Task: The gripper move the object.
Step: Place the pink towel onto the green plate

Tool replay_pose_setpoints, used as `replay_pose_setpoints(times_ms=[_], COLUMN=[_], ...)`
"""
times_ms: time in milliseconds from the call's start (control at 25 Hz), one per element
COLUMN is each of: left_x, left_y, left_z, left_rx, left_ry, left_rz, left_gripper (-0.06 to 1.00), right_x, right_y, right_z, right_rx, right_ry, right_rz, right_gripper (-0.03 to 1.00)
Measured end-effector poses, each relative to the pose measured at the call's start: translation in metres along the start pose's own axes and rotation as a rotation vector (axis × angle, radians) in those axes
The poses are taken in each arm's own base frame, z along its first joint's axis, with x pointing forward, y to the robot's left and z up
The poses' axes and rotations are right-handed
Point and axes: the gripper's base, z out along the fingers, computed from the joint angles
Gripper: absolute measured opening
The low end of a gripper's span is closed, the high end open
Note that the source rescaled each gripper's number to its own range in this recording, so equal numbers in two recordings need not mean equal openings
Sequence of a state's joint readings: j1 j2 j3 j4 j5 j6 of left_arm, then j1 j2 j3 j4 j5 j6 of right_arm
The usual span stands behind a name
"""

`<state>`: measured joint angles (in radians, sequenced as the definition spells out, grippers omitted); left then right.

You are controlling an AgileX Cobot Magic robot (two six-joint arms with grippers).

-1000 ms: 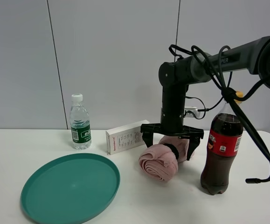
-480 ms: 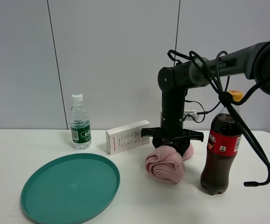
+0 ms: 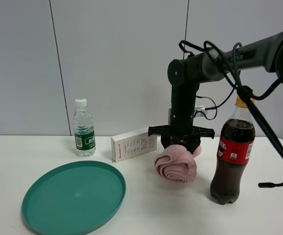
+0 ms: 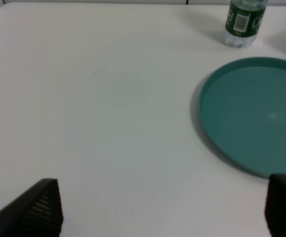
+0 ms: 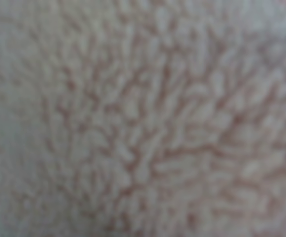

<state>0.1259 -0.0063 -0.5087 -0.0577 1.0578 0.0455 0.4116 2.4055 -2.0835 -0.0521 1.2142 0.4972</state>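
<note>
One pink towel now higher within right jaws; two bottles

Pink rolled towel, clamped in pincer

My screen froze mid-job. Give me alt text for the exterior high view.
The right gripper has its jaws shut on a pink towel over a white table. A cola bottle stands to its right, a white box behind-left; a teal plate and water bottle sit farther left.

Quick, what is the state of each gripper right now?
Left gripper: open, holding nothing.
Right gripper: closed on the towel.
</note>
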Motion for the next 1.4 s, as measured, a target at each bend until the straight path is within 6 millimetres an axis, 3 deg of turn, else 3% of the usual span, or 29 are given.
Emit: replay_pose_setpoints(times_ms=[200, 560, 720, 880, 1080, 1400], left_x=[0.000, 0.000, 0.000, 0.000, 0.000, 0.000], left_y=[0.000, 0.000, 0.000, 0.000, 0.000, 0.000], left_z=[0.000, 0.000, 0.000, 0.000, 0.000, 0.000], left_rx=[0.000, 0.000, 0.000, 0.000, 0.000, 0.000], left_ry=[0.000, 0.000, 0.000, 0.000, 0.000, 0.000], left_rz=[0.000, 0.000, 0.000, 0.000, 0.000, 0.000], left_gripper=[1.00, 1.00, 1.00, 1.00, 1.00, 1.00], right_x=[-0.008, -0.018, -0.004, 0.020, 0.053, 0.103], right_y=[0.000, 0.023, 0.045, 0.070, 0.106, 0.157], right_z=[-0.052, -0.158, -0.213, -0.254, -0.269, -0.266], right_rx=[-0.101, -0.388, -0.498, -0.561, -0.591, -0.493], right_ry=[-0.090, -0.317, -0.473, -0.615, -0.710, -0.861], right_rz=[0.032, 0.014, -0.144, -0.396, -0.753, -1.443], right_gripper=[0.00, 0.00, 0.00, 0.00, 0.00, 0.00])
